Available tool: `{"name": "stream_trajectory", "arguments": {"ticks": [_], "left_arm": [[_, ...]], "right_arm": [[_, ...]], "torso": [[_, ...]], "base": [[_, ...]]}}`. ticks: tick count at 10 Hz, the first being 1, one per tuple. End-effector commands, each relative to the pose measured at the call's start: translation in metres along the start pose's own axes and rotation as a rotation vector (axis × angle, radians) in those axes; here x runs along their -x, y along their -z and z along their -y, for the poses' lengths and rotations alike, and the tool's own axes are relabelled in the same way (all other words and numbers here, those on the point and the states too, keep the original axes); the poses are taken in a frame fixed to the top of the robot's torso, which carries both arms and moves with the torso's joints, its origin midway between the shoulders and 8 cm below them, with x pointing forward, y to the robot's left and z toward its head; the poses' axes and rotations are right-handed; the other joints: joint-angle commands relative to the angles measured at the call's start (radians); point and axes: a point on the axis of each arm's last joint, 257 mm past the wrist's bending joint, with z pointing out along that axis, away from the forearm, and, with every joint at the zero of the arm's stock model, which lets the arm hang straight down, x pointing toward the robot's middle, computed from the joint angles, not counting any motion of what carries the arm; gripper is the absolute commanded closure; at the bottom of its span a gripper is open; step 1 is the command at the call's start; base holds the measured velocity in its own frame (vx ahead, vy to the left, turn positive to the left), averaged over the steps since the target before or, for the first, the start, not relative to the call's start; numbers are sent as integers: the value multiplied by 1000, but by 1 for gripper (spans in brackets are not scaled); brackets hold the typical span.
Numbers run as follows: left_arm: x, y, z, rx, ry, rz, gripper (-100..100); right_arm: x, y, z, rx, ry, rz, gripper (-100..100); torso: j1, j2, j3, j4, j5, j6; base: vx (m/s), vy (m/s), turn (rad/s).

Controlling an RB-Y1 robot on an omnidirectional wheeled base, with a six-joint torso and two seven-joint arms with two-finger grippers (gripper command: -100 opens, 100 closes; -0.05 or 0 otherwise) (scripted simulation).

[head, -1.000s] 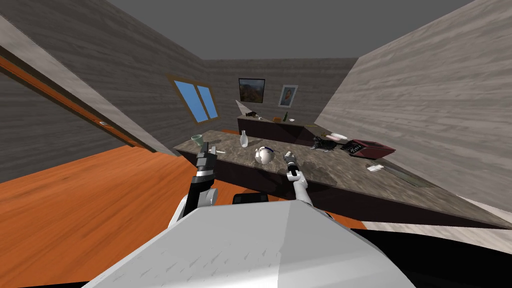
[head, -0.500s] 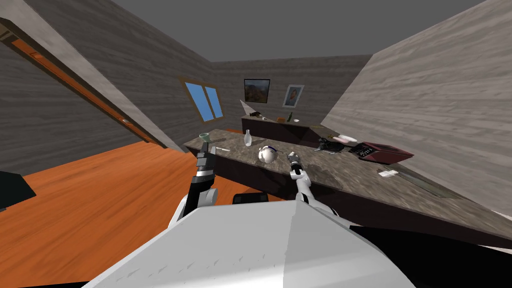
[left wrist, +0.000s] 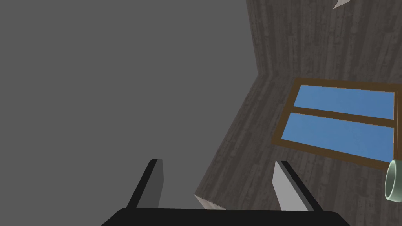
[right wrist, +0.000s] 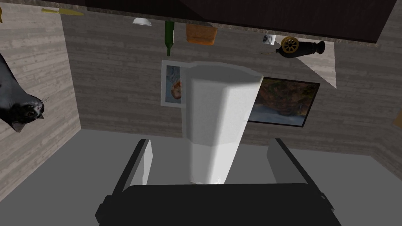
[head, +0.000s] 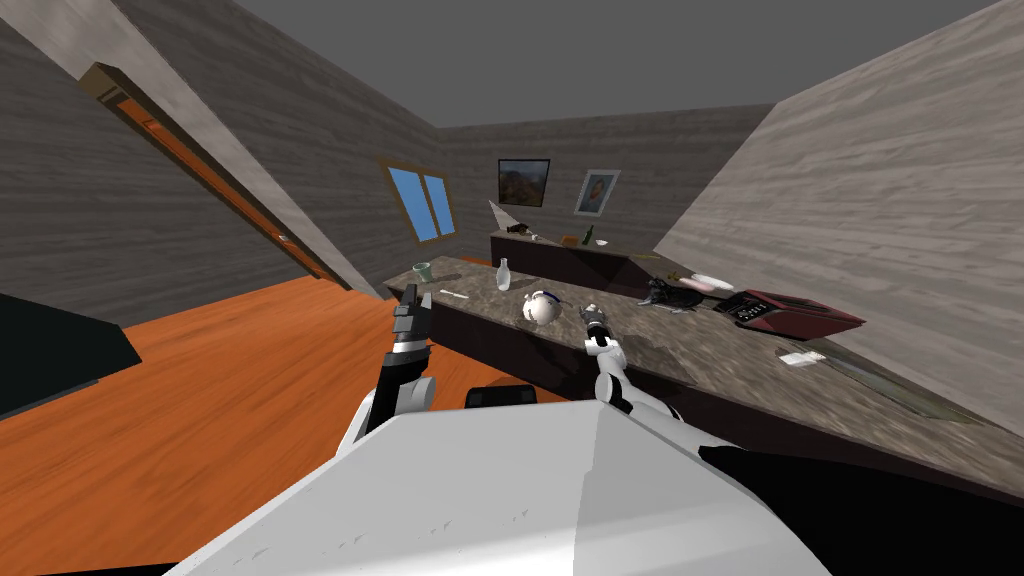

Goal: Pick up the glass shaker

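Observation:
The shaker (right wrist: pixel 220 117) is a white faceted tumbler shape standing between the two fingers of my right gripper (right wrist: pixel 212 141). The fingers stand wide apart with a gap on each side of it, so the gripper is open. In the head view that gripper (head: pixel 592 316) hovers over the near edge of the mottled brown counter (head: pixel 700 350), with the shaker (head: pixel 591 311) as a small pale shape at its tip. My left gripper (head: pixel 410 300) is raised beside the counter's left end, and its fingers (left wrist: pixel 157 176) are open and hold nothing.
On the counter are a round white pot (head: pixel 540 307), a clear bottle (head: pixel 503 275), a green cup (head: pixel 423 271), a dark cat figure (head: pixel 668 293) and a red box (head: pixel 790 312). A second counter (head: pixel 560 255) stands behind. Orange floor lies to the left.
My view has swung left, so the counter, window and doorway have slid right in the picture. My left arm keeps its place before my chest, my right arm has moved a little to the right, and the shaker stays at the right gripper.

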Motion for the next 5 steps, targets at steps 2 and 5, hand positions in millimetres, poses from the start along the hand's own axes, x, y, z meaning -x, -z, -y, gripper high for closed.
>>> {"name": "stream_trajectory", "arguments": {"ticks": [2,5], "left_arm": [[0,0,0,0,0,0,0],[0,0,0,0,0,0,0]], "right_arm": [[18,-14,31,-52,-23,34,-100],[1,-10,26,-47,-30,1,-100]], "torso": [[1,0,0,0,0,-1],[0,0,0,0,0,0]], "base": [[-53,36,199],[-29,20,6]]}}
